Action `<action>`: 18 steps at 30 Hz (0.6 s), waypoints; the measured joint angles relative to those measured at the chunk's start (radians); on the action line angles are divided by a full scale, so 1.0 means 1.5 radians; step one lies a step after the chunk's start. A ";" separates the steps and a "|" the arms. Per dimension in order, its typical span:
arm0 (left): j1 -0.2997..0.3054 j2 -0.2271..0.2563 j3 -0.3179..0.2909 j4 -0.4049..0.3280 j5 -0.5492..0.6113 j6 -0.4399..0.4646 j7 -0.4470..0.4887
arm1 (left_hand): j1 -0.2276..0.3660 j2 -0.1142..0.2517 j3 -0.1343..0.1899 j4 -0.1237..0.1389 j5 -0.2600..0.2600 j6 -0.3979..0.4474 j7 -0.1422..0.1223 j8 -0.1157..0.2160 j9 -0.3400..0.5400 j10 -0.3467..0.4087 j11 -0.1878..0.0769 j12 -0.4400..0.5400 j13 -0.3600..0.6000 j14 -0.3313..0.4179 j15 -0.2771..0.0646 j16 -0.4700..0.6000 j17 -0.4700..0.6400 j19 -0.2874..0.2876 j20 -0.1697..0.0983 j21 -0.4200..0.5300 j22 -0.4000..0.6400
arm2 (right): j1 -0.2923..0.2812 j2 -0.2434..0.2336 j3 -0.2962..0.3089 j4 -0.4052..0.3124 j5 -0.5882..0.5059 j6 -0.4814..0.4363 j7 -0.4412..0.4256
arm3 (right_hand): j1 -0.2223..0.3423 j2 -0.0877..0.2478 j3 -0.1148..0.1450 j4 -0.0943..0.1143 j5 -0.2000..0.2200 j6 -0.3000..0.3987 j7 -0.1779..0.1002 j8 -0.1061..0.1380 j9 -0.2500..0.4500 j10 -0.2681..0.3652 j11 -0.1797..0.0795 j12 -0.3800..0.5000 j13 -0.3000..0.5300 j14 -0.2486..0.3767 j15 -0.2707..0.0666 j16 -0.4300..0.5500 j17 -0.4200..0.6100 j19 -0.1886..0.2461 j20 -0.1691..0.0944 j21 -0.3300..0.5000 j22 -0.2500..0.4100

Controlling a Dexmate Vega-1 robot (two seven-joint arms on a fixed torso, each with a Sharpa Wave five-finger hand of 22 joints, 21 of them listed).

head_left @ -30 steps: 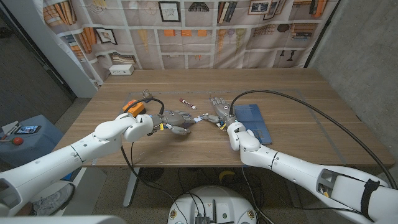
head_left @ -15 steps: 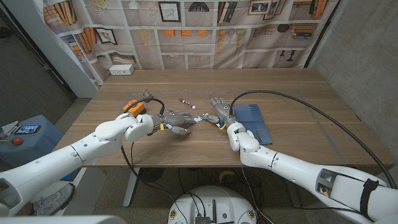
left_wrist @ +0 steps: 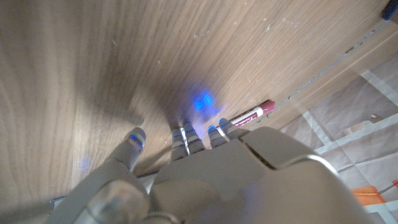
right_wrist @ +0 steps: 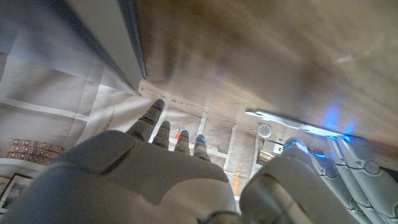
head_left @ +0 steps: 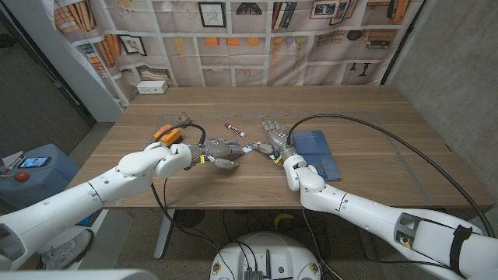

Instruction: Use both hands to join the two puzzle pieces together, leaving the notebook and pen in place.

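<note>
Nothing has shifted over last second: our left hand (head_left: pixel 220 152) and right hand (head_left: pixel 271 138) stay fingertip to fingertip mid wooden table (head_left: pixel 373 117). Pale thin puzzle pieces (head_left: pixel 251 146) between fingertips; grip, joint state: cannot tell. Red-capped white pen (head_left: pixel 234 130) just behind, blue notebook (head_left: pixel 315 152) beside right hand. We judge join under way or stalled.

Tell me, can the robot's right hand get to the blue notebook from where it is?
Probably yes. The blue notebook lies right beside the right hand, with nothing between them on the table.
</note>
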 measured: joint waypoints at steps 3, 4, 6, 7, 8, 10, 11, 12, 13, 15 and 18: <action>0.001 0.001 -0.002 -0.001 0.001 0.000 0.004 | 0.000 0.000 0.000 0.000 0.000 0.000 0.000 0.000 0.000 0.000 0.000 0.000 -0.001 0.003 0.003 0.000 0.000 0.004 0.003 0.000 0.000 | 0.000 0.001 -0.001 0.002 0.002 0.000 -0.003 | 0.000 0.000 0.000 0.000 0.000 0.000 0.000 0.000 0.000 0.000 0.000 0.000 0.000 0.000 0.000 0.000 0.000 0.000 0.000 0.003 0.000; 0.001 0.001 -0.002 -0.001 0.001 -0.001 0.005 | 0.000 0.000 0.000 0.000 0.000 0.000 0.000 0.000 0.000 0.000 0.000 0.000 -0.001 0.003 0.003 0.000 0.000 0.006 0.001 0.000 0.000 | 0.000 0.001 -0.001 0.002 0.002 0.000 -0.004 | 0.000 0.000 0.000 0.000 0.000 0.000 0.000 0.000 0.000 0.000 0.000 0.000 0.000 0.000 0.000 0.000 0.000 0.000 0.000 0.003 0.000; 0.002 0.001 -0.003 -0.001 0.001 -0.001 0.007 | 0.000 0.000 0.000 0.000 0.000 0.000 0.000 0.000 0.000 0.000 0.000 0.000 -0.001 0.003 0.003 0.000 -0.001 0.007 0.000 0.000 0.000 | 0.000 0.001 -0.002 0.003 0.002 0.000 -0.005 | 0.000 0.000 0.000 0.000 0.000 0.000 0.000 0.000 0.000 0.000 0.000 0.000 0.000 0.000 0.000 0.000 0.000 0.003 -0.003 0.003 0.000; 0.002 0.001 -0.003 -0.001 0.001 -0.001 0.008 | 0.000 0.000 0.000 0.000 0.000 0.000 0.000 0.000 0.000 0.000 0.000 0.000 -0.001 0.005 0.001 0.000 -0.002 0.007 0.000 0.000 0.000 | 0.000 0.001 -0.003 0.004 0.002 0.000 -0.005 | 0.000 0.000 0.000 0.000 0.000 0.000 0.000 0.000 0.000 0.000 0.000 0.000 0.000 0.000 0.000 0.000 0.000 0.003 -0.003 0.003 0.000; 0.002 0.001 -0.003 -0.001 0.001 -0.001 0.010 | 0.000 0.000 0.000 0.000 0.000 0.000 0.000 0.000 0.000 0.000 0.000 0.000 -0.001 0.006 0.000 0.000 -0.002 0.007 0.000 0.000 0.000 | 0.000 0.001 -0.003 0.004 0.002 -0.001 -0.006 | 0.000 0.000 0.000 0.000 0.000 0.000 0.000 0.000 0.000 0.000 0.000 0.000 0.000 0.000 0.000 0.000 0.000 0.003 -0.003 0.003 0.000; 0.002 0.001 -0.004 -0.001 0.001 -0.002 0.013 | 0.000 0.000 0.000 0.000 0.000 0.000 0.000 0.000 0.001 0.000 0.000 0.000 -0.001 0.006 -0.001 0.000 -0.002 0.007 0.000 0.000 0.000 | 0.001 0.002 -0.005 0.005 0.002 -0.003 -0.006 | 0.000 0.000 -0.001 -0.001 0.003 0.000 0.000 0.000 0.000 0.000 0.000 0.000 0.000 0.000 0.000 0.000 -0.002 0.003 -0.002 0.003 0.000; 0.002 0.001 -0.004 -0.001 0.001 -0.003 0.015 | 0.000 0.000 0.000 0.000 0.000 0.000 0.000 0.000 0.001 0.000 0.000 0.000 -0.001 0.006 -0.001 0.000 -0.002 0.007 0.000 0.000 0.000 | 0.002 0.002 -0.006 0.005 0.002 -0.005 -0.006 | 0.006 0.006 0.000 -0.004 0.003 0.000 0.000 0.000 0.000 0.000 0.000 0.000 0.000 0.000 0.000 0.000 -0.003 0.003 -0.003 0.003 0.000; 0.002 0.001 -0.005 -0.001 0.001 -0.003 0.015 | 0.000 0.000 0.000 0.000 0.000 0.000 0.000 0.000 0.002 0.000 0.000 0.000 -0.001 0.006 -0.001 0.000 -0.001 0.007 0.000 0.000 0.000 | 0.002 0.002 -0.007 0.005 0.002 -0.005 -0.006 | 0.006 0.006 0.000 -0.006 0.003 0.000 0.000 0.000 0.000 0.000 0.000 0.000 0.000 0.000 0.000 0.000 -0.003 0.003 -0.002 0.003 0.000; 0.003 0.001 -0.005 -0.001 0.001 -0.004 0.017 | 0.000 0.000 0.000 0.000 0.000 0.000 0.000 0.000 0.002 0.000 0.000 0.000 -0.001 0.006 -0.001 0.000 -0.001 0.007 0.000 0.000 0.000 | 0.003 0.002 -0.008 0.005 0.002 -0.007 -0.006 | 0.006 0.006 0.000 -0.006 0.003 0.000 0.000 0.000 0.000 0.000 0.000 0.000 0.000 0.000 0.000 0.000 -0.003 0.003 -0.002 0.003 0.000; 0.004 0.001 -0.006 -0.001 0.001 -0.005 0.021 | 0.000 0.000 0.000 0.000 0.000 0.000 0.000 0.000 0.003 0.000 0.000 0.000 -0.001 0.006 -0.001 0.000 0.000 0.007 0.000 0.000 0.000 | 0.004 0.002 -0.010 0.006 0.000 -0.010 -0.006 | 0.006 0.006 0.000 -0.006 0.003 0.000 0.000 0.003 0.000 0.000 0.000 0.000 0.000 0.003 -0.003 0.000 -0.003 0.003 -0.002 0.003 0.000; 0.005 0.001 -0.008 0.000 0.001 -0.006 0.024 | 0.000 0.000 0.000 0.000 0.000 0.000 0.000 0.002 0.002 0.000 0.000 0.000 -0.001 0.008 0.001 0.000 -0.001 0.013 0.001 0.000 0.000 | 0.005 0.002 -0.012 0.006 -0.003 -0.013 -0.002 | 0.006 0.006 0.003 -0.008 0.003 0.000 0.000 0.005 0.000 0.004 -0.004 0.000 0.000 0.004 -0.004 0.000 -0.003 0.003 -0.002 0.003 0.000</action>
